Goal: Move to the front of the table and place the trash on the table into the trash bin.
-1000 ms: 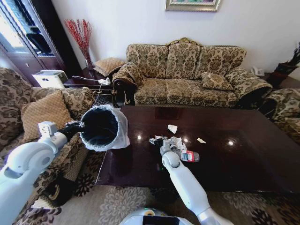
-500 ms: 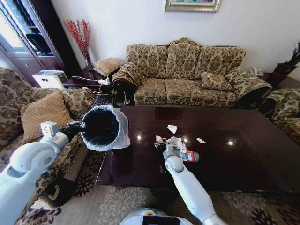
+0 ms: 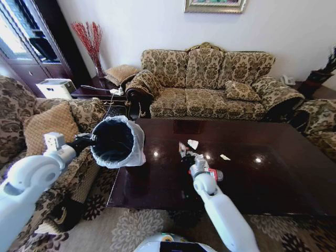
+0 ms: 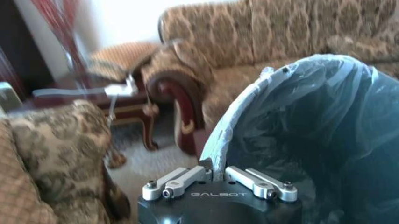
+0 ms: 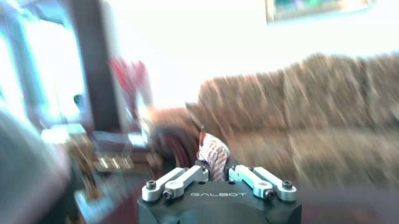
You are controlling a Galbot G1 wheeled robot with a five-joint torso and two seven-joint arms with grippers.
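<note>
The right gripper (image 5: 216, 173) has its fingers (image 5: 181, 179) pinched together on a crumpled white scrap (image 5: 214, 156) with a faint reddish pattern, which sticks up between them. In the head view that gripper (image 3: 184, 153) now hangs above the dark glossy surface (image 3: 273, 184), the scrap (image 3: 181, 147) lifted clear of the wood; a second ago it was lower down among the litter, with its wrist nearer the front edge. The forearm has since lifted and shifted a little to the right, rising from the lower middle of the head view and pointing toward the sofa. Beside its wrist lie the small bottle (image 3: 212, 175) with a red label and a clump of white paper (image 3: 199, 158); two more scraps, one near the gripper (image 3: 193, 144) and one farther right (image 3: 225, 157), rest on the wood.

The left gripper (image 4: 215, 179) has its fingers (image 4: 171, 183) closed on the bag-covered rim of the trash bin (image 4: 324, 135). In the head view this gripper (image 3: 87, 140) holds the bin (image 3: 117, 142) tilted at the surface's left end, mouth facing up toward the robot, much as before. The left arm reaches in from the lower left, elbow bent.
</note>
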